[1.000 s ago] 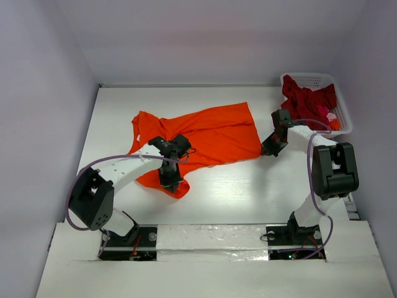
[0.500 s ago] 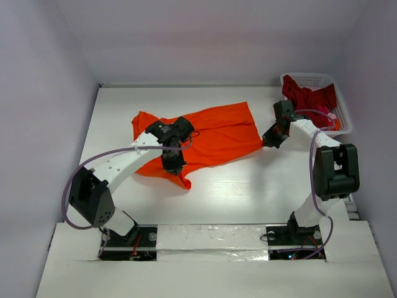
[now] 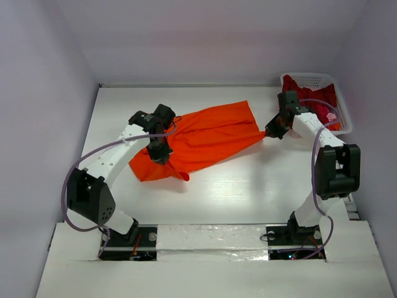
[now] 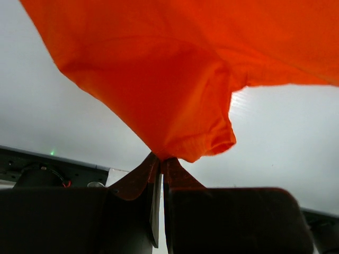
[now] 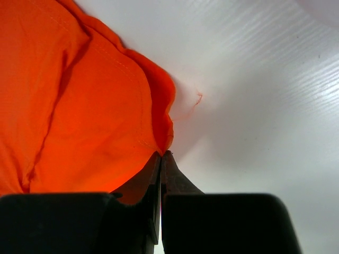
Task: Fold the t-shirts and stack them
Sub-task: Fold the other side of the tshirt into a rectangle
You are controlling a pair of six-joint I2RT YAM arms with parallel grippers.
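left gripper [image 3: 159, 155] has its jaws pinched tight on a bunched bit of the orange t-shirt [image 3: 211, 133], holding that end up off the table [image 3: 248, 186], so the cloth droops from the fingertips. the shirt itself stretches across the middle of the table, kinda rumpled. at its right corner the right gripper [image 3: 273, 131] is clamped on the edge of the fabric too. far right, the dark red t-shirts [image 3: 307, 98] sit heaped in the white basket [image 3: 312, 77].
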